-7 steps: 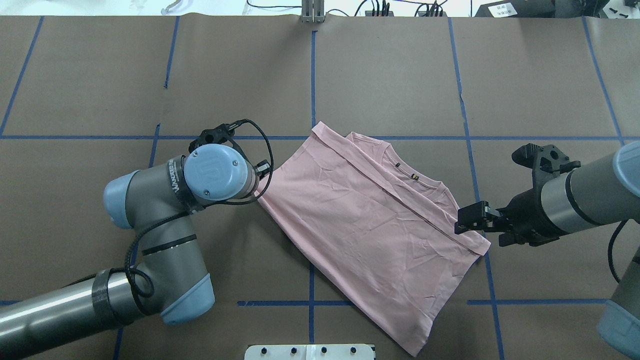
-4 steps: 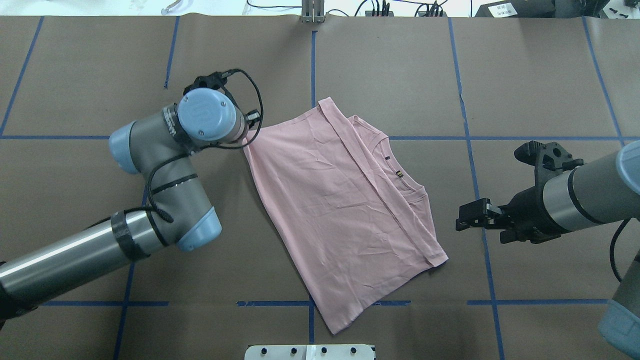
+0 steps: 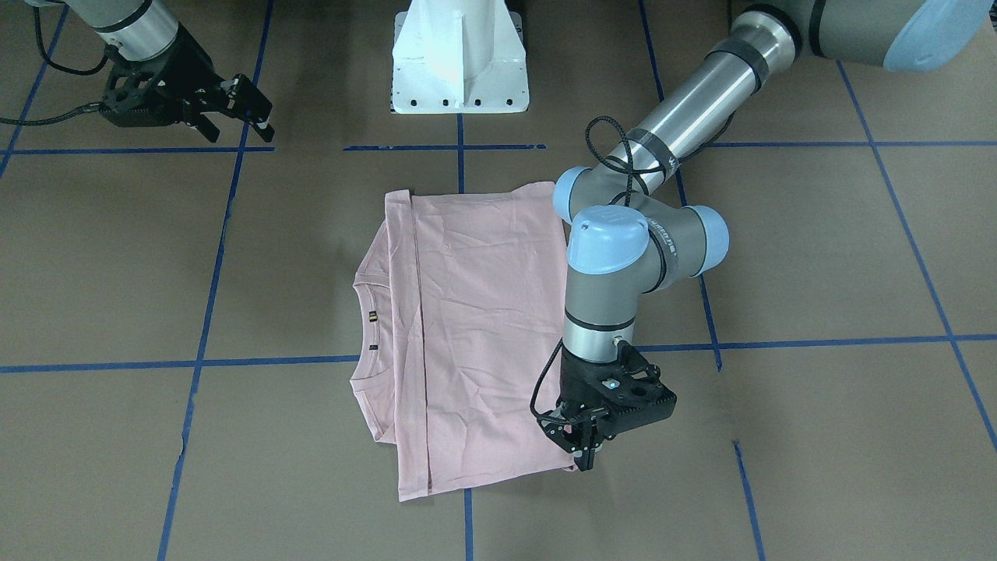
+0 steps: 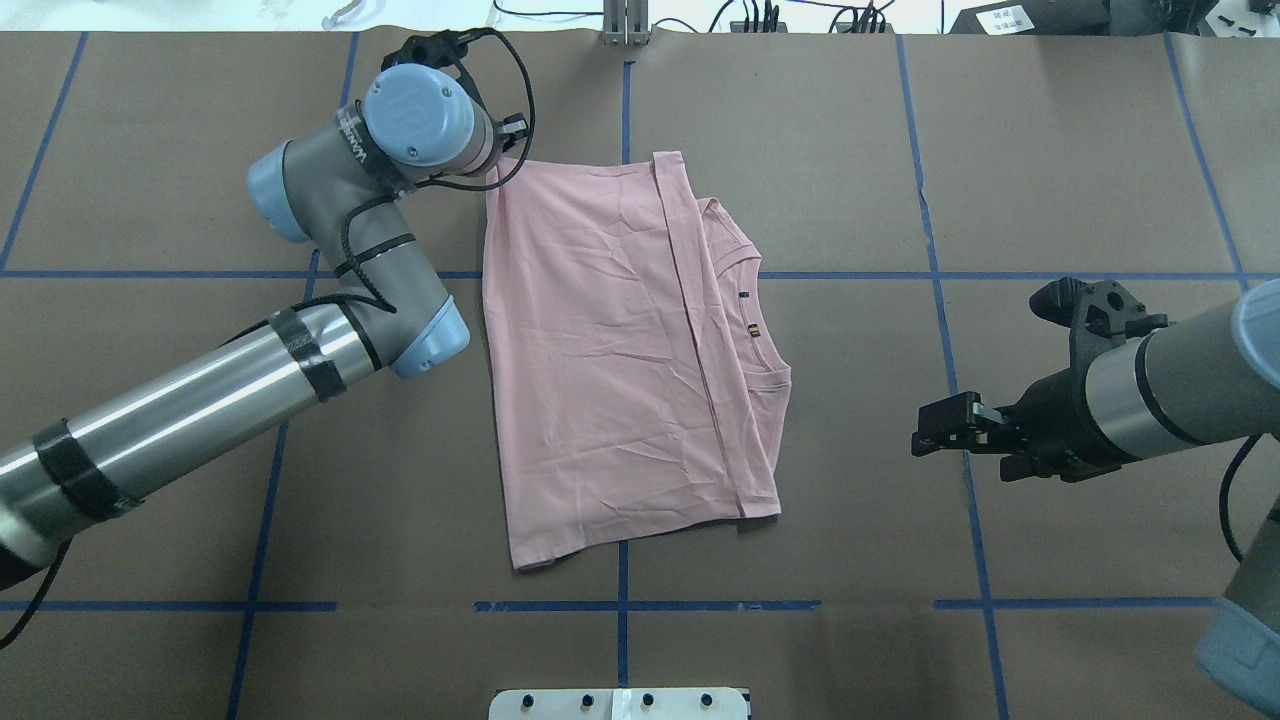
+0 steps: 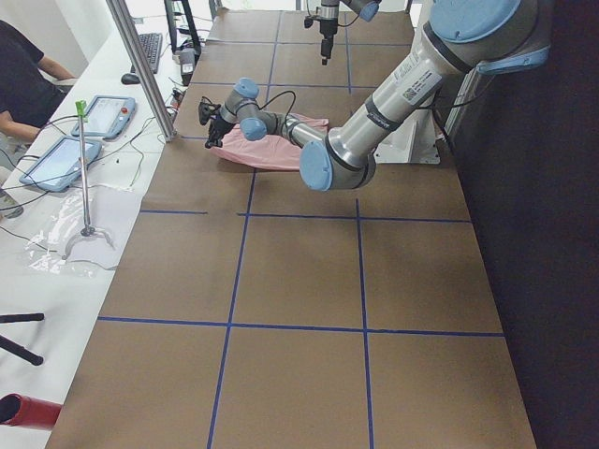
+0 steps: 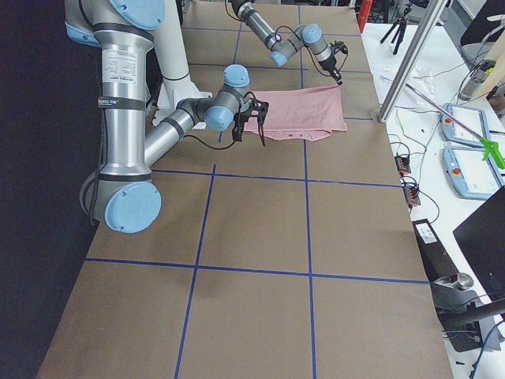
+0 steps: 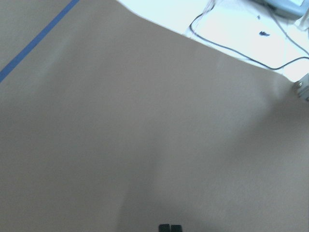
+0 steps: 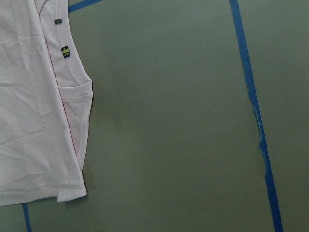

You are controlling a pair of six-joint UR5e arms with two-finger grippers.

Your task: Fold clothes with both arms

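Observation:
The pale pink T-shirt (image 4: 610, 350) lies flat on the brown table, folded lengthwise, its collar and small label (image 4: 752, 330) facing the right arm's side. In the front-facing view my left gripper (image 3: 586, 456) points down at the T-shirt's (image 3: 475, 327) far corner, shut on that corner. Its fingertips (image 7: 164, 228) show pressed together in the left wrist view, over bare table. My right gripper (image 4: 925, 432) hovers open and holds nothing, well clear of the shirt's collar side. The right wrist view shows that collar edge (image 8: 72, 96). The print is hidden.
The white pedestal base (image 3: 459, 62) stands at the robot's edge. Blue tape lines (image 4: 620, 605) grid the table. Cables (image 4: 760, 20) lie along the far edge. Beyond it a side bench holds tablets (image 5: 103, 117) and a metal post (image 5: 140, 65); a person (image 5: 23, 75) sits there.
My left arm has swung away from the robot with the shirt's corner, dragging and turning the shirt until it lies square with the tape grid. The right gripper has barely moved.

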